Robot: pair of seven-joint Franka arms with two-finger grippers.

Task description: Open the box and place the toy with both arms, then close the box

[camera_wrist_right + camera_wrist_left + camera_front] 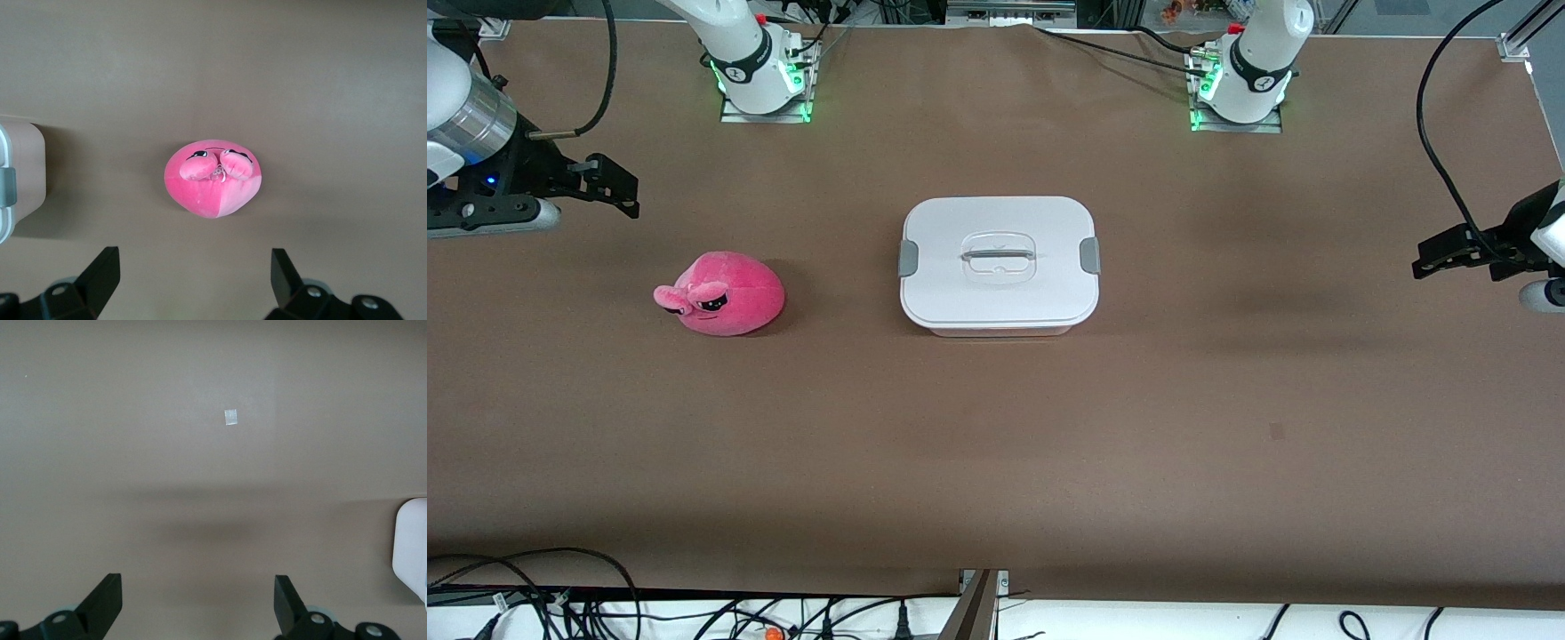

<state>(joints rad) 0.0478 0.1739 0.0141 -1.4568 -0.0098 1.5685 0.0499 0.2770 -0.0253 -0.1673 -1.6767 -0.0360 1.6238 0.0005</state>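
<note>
The box stands at the table's middle with its white lid on, a grey clip at each end and a recessed handle on top. The pink plush toy lies on the table toward the right arm's end, apart from the box. My right gripper is open and empty, in the air past the toy at the right arm's end. Its wrist view shows the toy ahead of the open gripper and the box's end. My left gripper is open and empty at the left arm's end; its wrist view shows a box corner.
The two arm bases stand at the table's back edge. Cables lie along the table's front edge. A small pale square marks the brown table top near the left gripper.
</note>
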